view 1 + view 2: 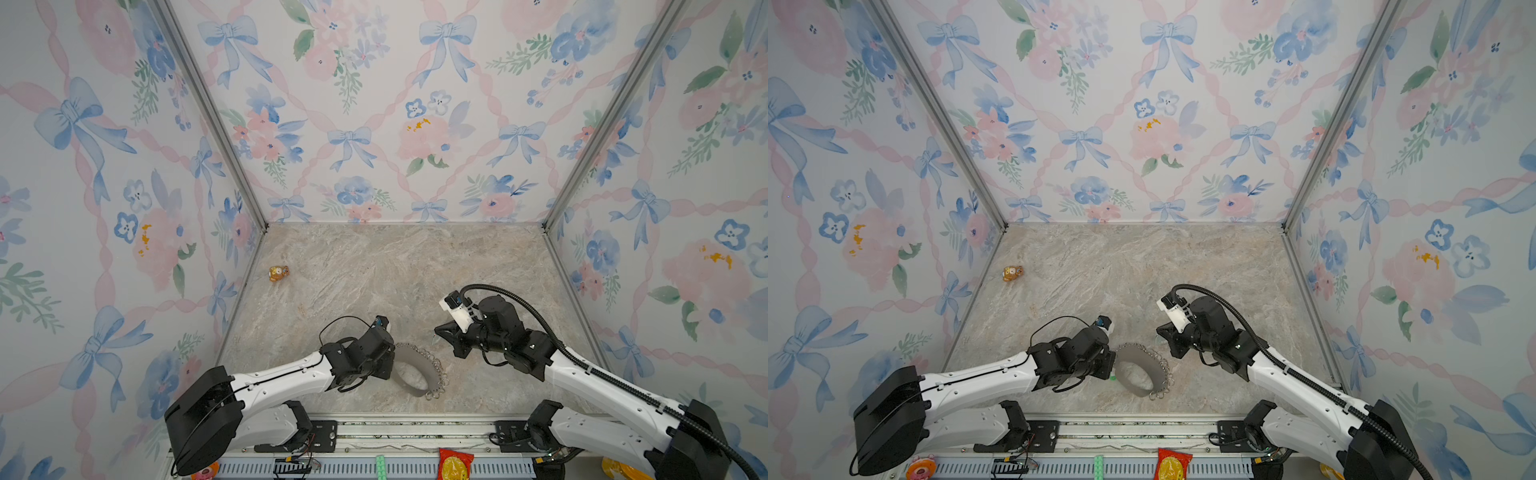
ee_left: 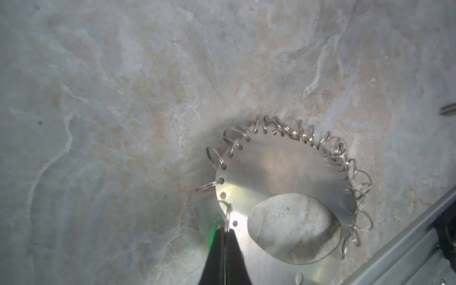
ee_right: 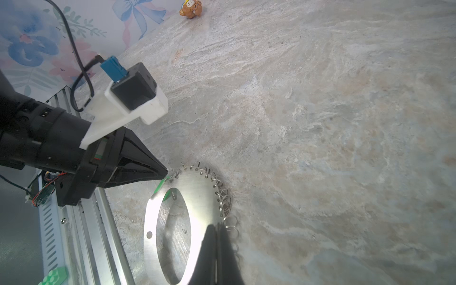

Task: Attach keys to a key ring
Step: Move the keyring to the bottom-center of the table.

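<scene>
**Marble bench, flowered walls: both claws closed at the key ring**

A beige marbled bench (image 1: pixel 374 270) sits inside three walls (image 1: pixel 353 104) papered with blue bows and pink flowers. The key ring (image 1: pixel 415 359) lies near the bench's front edge, between the two arms. In both top views it reads as a dull grey hoop. In the wrist views (image 2: pixel 271 167) it is a shiny flat plate with an oval opening, and the frame cuts off its lower part. Small wire rings (image 2: pixel 362 180) fringe one side of its rim, and several overlap too closely to tell apart.

The left claw (image 2: pixel 225 228) is at the rim's unfringed side, with its jaws pinched tight. The green key (image 2: pixel 211 235) is caught in them. Only a sliver of it shows beside one finger, and a thin wire loop stands at the tips. The key's shape and its metal part are hidden. In both top views the wrist covers this claw, and just a green speck (image 1: pixel 1112 377) peeps out beside the hoop in the top right one.

The right claw (image 3: pixel 217 228) is also closed, and nothing can be made out between its jaws. In a top view its tip (image 1: pixel 436 332) is near the ring's far fringed side. Whether it touches the ring cannot be told.

A bear figurine (image 1: pixel 278 273) lies well apart, by the left wall.
</scene>
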Motion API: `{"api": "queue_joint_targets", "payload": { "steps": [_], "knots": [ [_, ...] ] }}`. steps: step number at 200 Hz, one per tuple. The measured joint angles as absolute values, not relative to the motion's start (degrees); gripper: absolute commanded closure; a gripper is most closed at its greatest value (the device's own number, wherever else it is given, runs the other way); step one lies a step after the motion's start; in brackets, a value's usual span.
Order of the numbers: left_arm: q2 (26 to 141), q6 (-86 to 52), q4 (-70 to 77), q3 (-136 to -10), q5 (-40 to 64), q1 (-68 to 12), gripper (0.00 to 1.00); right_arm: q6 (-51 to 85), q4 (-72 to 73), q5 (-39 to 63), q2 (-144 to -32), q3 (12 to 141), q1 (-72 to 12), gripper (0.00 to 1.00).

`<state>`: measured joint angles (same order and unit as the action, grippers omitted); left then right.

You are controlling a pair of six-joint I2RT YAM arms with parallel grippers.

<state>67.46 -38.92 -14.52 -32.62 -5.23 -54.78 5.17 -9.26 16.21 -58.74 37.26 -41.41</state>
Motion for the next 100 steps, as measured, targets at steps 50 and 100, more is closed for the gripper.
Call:
{"api": "queue_joint_targets", "payload": {
  "steps": [50, 100],
  "knots": [
    [69.0, -36.0, -12.9, -34.0, -4.4, -56.7, 1.0, 5.1, -9.3, 16.2, -58.7, 37.3, -41.4, 1.0],
    [70.9, -36.8, -12.5, -30.0, 0.0, -58.3, 1.0, 5.1, -9.4, 16.2, -58.8, 37.3, -41.4, 1.0]
  ]
}}
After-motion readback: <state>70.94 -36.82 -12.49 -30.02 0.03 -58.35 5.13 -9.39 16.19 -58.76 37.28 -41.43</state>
